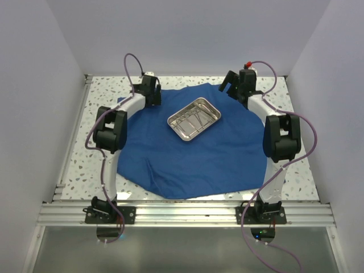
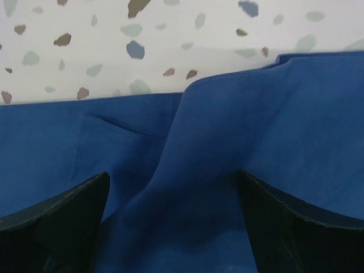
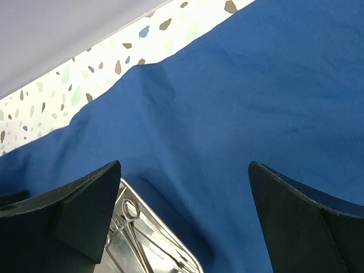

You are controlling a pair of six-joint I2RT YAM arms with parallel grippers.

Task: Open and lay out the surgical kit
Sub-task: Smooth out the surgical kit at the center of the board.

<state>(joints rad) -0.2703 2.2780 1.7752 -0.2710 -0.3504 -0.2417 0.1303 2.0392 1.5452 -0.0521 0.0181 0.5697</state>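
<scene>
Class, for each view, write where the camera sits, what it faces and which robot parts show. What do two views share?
Top: above and behind left arm and right arm, looking down on cloth and tray; both arms show.
Left wrist: on the left arm, facing cloth edge and table; open left gripper shows.
Right wrist: on the right arm, facing cloth and tray corner; open right gripper shows.
Shared: top and right wrist both show the tray.
</scene>
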